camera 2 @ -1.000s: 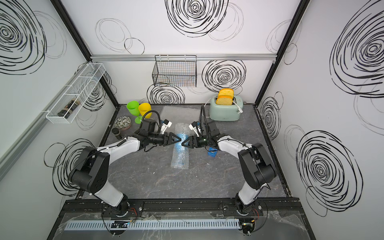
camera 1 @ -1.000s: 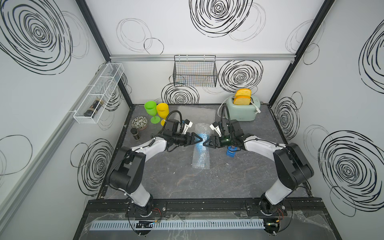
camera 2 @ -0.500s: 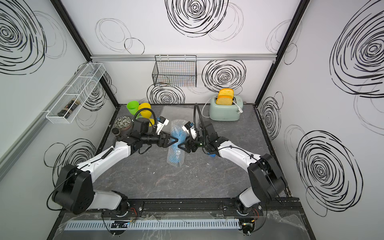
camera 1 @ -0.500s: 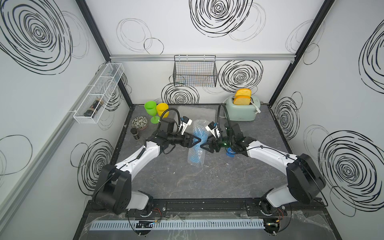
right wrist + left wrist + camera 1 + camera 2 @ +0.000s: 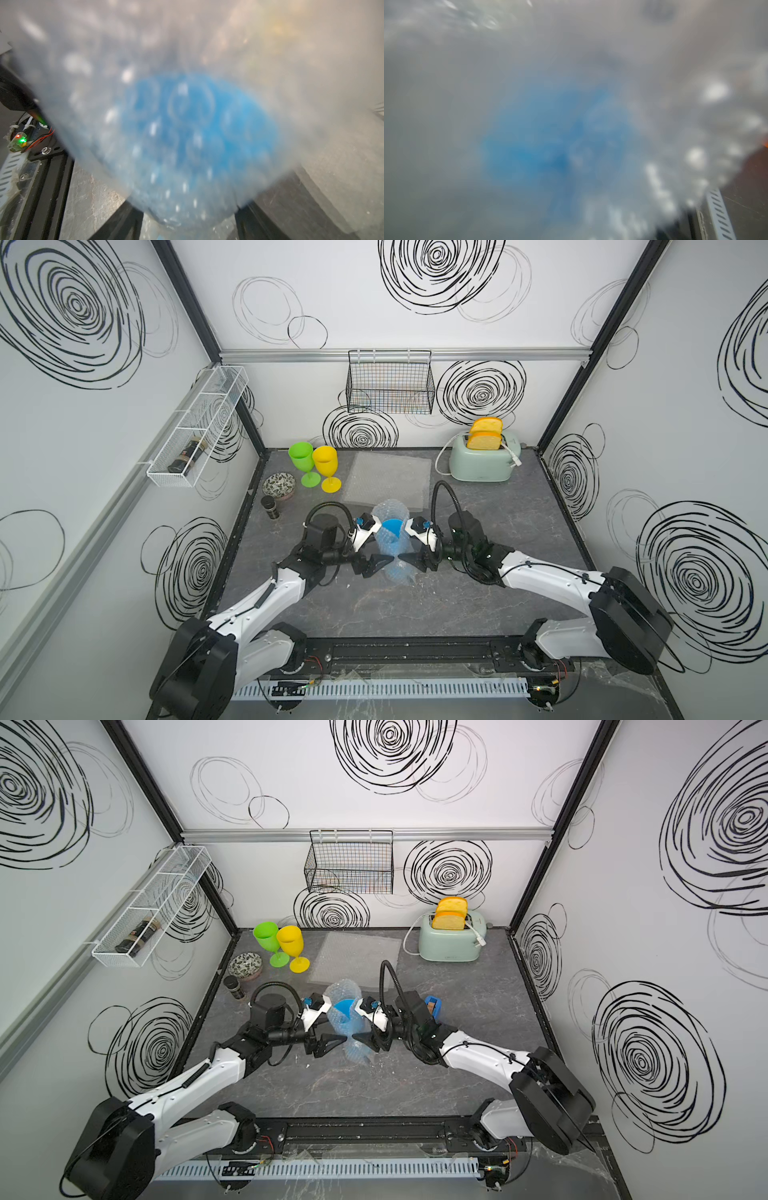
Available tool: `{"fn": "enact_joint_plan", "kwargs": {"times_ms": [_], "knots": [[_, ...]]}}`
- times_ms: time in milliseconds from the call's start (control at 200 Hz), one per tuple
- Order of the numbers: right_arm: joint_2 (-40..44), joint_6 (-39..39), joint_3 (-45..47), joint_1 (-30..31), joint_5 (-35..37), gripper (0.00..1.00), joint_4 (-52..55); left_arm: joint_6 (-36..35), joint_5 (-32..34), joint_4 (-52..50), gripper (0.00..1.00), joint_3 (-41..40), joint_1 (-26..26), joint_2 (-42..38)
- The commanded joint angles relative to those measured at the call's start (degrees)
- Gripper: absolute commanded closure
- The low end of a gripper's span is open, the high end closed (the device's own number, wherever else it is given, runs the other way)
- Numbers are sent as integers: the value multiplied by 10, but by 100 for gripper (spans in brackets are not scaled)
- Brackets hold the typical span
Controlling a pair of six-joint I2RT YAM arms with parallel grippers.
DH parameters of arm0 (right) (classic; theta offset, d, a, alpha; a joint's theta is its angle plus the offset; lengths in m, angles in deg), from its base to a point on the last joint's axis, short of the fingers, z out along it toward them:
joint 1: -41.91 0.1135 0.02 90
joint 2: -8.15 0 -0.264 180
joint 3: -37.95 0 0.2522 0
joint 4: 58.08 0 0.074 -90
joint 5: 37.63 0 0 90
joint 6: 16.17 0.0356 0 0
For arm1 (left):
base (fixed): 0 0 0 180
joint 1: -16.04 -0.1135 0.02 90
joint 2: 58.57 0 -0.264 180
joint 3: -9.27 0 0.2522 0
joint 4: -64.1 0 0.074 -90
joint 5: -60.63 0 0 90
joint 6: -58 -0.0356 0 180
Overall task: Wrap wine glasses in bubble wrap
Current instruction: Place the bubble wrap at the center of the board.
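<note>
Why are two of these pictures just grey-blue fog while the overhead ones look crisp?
Left wrist view: clear bubbled plastic wrap close to the lens, wholly out of focus; the blue plastic goblet is a smear. Right wrist view: blurred too, yet single bubbles show. Both top views: sharp, evenly lit, black corner posts splayed by the wide lens.

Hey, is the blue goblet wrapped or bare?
Wrapped: bubble wrap surrounds the blue goblet in both top views, mouth visible; wrist views show blue through bubbles. Fastened or not, cannot tell.
</note>
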Motion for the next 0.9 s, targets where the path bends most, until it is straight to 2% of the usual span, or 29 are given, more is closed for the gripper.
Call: {"fn": "enact_joint_plan", "kwargs": {"times_ms": [0, 95, 190, 365, 485, 685, 896], "knots": [[11, -36, -17, 23, 29, 29, -74, -12, -68, 49, 13, -13, -9, -14], [1, -45, -10, 30, 44, 29, -65, -34, -72, 28, 10, -14, -15, -24], [-3, -38, -3, 33, 48, 29, -62, -26, -77, 29, 10, -13, -13, -26], [7, -40, 15, 34, 68, 29, -52, 5, -78, 51, 18, 3, -11, -28], [16, -49, 34, 34, 76, 29, -50, -27, -78, 23, 18, 12, -8, -27], [16, -45, 59, 37, 90, 29, -50, -107, -60, -47, 14, 8, -8, -28], [18, -44, 57, 42, 101, 28, -27, -130, -32, -131, 5, 25, -16, -42]]}}
